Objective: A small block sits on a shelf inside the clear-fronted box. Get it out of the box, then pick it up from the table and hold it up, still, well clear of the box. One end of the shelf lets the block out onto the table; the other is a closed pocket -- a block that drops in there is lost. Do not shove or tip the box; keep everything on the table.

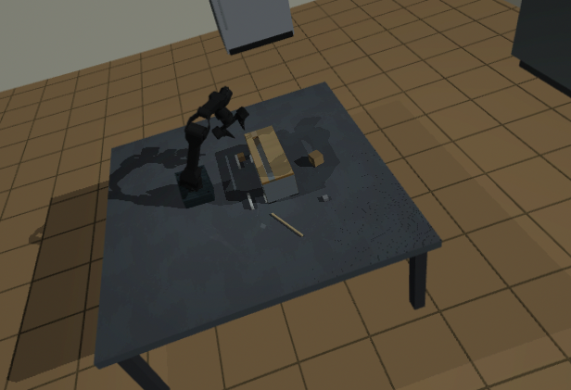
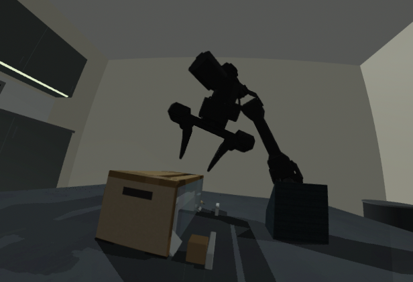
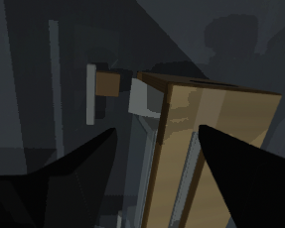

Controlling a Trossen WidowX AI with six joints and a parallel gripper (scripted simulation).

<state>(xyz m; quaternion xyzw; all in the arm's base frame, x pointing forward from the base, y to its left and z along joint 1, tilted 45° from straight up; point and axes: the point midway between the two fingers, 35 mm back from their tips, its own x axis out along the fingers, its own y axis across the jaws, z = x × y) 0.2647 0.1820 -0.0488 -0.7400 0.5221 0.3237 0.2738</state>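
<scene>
while hovering above the box (image 2: 141, 207), the gripper (image 2: 196, 164) gapes moderately wide, holding nothing.

Top cam sits high and far, angled down on the whole table (image 1: 260, 277); exterior cam sits low at tabletop level, close, looking up past the box (image 2: 137, 210); wrist cam looks down between the fingers, sharing that box.

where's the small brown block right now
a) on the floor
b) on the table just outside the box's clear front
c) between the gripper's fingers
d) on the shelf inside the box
b: the small brown block lies on the dark table beside the tan clear-fronted box, while the open black gripper hangs above the box with nothing between its fingers.
</scene>
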